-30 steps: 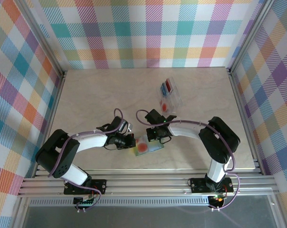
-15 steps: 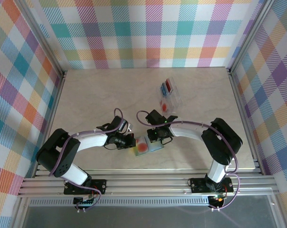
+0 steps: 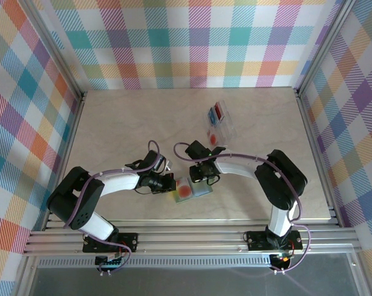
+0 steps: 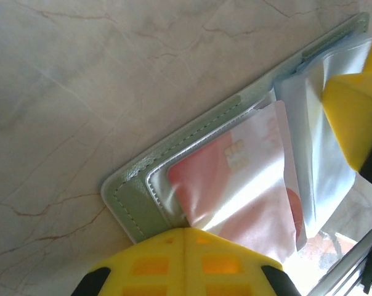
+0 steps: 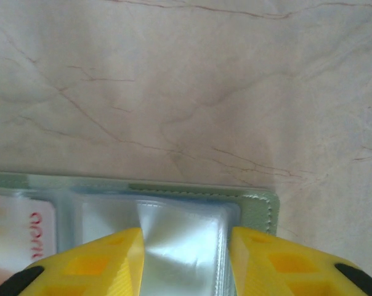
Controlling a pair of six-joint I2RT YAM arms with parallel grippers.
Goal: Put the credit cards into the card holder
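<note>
Fig. | card holder (image 4: 133,206) open on tabletop (image 3: 124,123), near centre | left pincer (image 4: 185,259) clenched at its left edge, perhaps pinching it, view poor | right pincer (image 5: 186,246) released, straddling a clear pocket | pale card (image 4: 235,185) pocketed | risk: if I lift carelessly, a finger snags the sleeve and drags the card out

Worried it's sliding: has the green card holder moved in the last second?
No. In the top view the card holder lies just where it did, on the near side of the clear plastic rack.
</note>
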